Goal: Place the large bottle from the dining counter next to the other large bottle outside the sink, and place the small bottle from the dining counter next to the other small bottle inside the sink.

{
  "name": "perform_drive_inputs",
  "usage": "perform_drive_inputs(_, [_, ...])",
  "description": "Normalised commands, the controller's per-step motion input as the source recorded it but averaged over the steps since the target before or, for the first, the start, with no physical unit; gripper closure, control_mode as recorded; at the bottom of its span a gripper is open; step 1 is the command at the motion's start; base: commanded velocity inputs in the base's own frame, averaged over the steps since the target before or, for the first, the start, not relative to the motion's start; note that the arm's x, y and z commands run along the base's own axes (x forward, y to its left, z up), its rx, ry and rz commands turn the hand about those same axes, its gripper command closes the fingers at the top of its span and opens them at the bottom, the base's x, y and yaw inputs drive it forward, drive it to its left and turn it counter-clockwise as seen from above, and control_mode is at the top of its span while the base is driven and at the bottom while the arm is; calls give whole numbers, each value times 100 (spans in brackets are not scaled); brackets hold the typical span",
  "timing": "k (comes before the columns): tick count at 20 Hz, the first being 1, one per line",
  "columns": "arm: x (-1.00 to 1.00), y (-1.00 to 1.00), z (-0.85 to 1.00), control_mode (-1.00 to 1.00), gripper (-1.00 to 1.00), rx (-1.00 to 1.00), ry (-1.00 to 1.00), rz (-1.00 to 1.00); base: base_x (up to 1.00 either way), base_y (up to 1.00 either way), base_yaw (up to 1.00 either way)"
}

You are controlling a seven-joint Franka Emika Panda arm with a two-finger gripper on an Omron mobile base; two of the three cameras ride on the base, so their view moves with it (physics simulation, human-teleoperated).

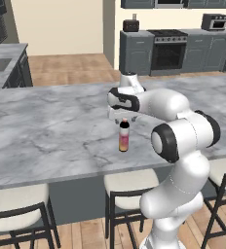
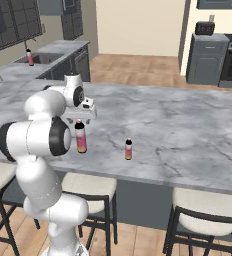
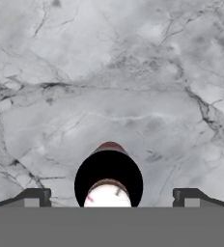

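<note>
1. Above a marble dining counter (image 1: 51, 131), the robot's gripper (image 3: 109, 195) hangs with its fingers (image 3: 34, 197) spread wide, one to each side of the large bottle's dark cap, gripping nothing.

2. The large bottle (image 1: 124, 136) stands upright on the counter directly beneath the hand, its cap (image 3: 108, 176) centred between the tips in the hand view; whether the tips have reached the level of the cap cannot be told.

3. The small bottle (image 2: 128, 149) stands upright on the same counter, near the large one but clearly apart from it, toward the robot's right.

4. Far off, on the counter by the sink (image 2: 44, 58), another bottle (image 2: 30, 57) with a dark cap waits; it is too small to say which size it is or whether it stands in or beside the basin.

5. Judged from here, the pick of the large bottle is just beginning and neither bottle has been delivered.

6. The risks:
   - closing on the narrow cap rather than the body could let the bottle swing or slip during the long carry;
   - an off-centre descent could push a fingertip onto the cap and tip the bottle;
   - a toppled bottle could roll into its small neighbour.
</note>
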Motion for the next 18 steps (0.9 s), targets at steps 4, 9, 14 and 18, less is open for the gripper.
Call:
perform_drive_inputs(4, [13,0,0,-100,-100,0,2,0,0,0,0])
perform_drive_inputs(9, [2,0,0,-100,-100,0,1,0,0,0,0])
perform_drive_inputs(14, [0,0,-8,-100,-100,0,0,0,0,0,0])
perform_drive_inputs(18, [0,0,-15,-100,-100,0,0,0,0,0,0])
